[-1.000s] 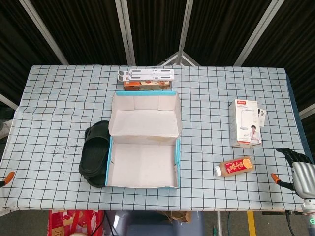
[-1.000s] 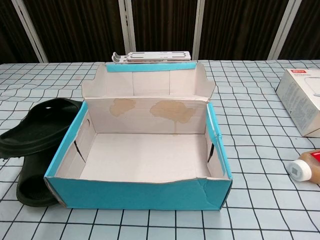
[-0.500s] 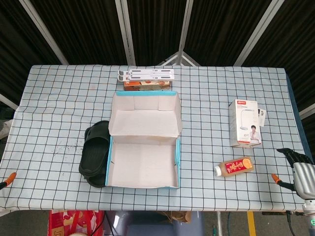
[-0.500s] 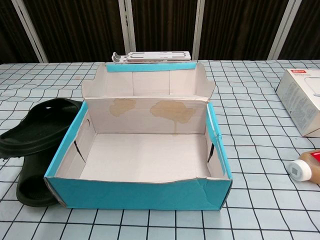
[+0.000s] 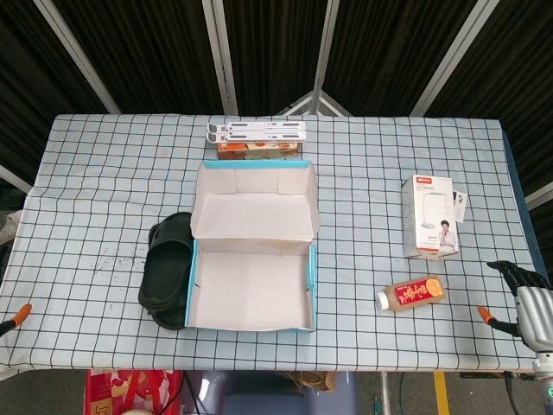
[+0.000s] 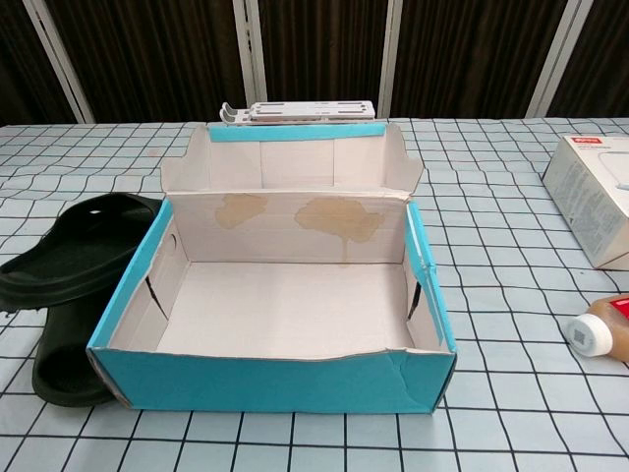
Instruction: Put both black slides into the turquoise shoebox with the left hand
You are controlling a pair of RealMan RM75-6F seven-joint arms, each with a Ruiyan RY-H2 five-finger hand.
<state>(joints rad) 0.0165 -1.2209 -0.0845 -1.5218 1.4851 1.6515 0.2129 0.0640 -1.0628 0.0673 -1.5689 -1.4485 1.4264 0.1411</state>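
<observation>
Two black slides (image 5: 168, 271) lie overlapping on the table against the left wall of the turquoise shoebox (image 5: 251, 329). In the chest view one slide (image 6: 74, 251) rests partly over the other (image 6: 61, 364). The shoebox (image 6: 275, 385) is open and empty, its lid flap standing up at the back. My right hand (image 5: 529, 298) hangs off the table's near right corner, far from the box, holding nothing, its dark fingers apart. Only the head view shows a finger of my left hand.
A white product box (image 5: 430, 216) stands on the right, with a small orange bottle (image 5: 413, 292) lying in front of it. A white folding stand (image 5: 257, 130) and an orange packet (image 5: 259, 150) sit behind the shoebox. An orange-tipped finger of my left hand shows at the left table edge.
My right hand has barely moved. The orange-tipped finger of my left hand at the left edge has shifted a little to the right. Slides and box are unmoved.
</observation>
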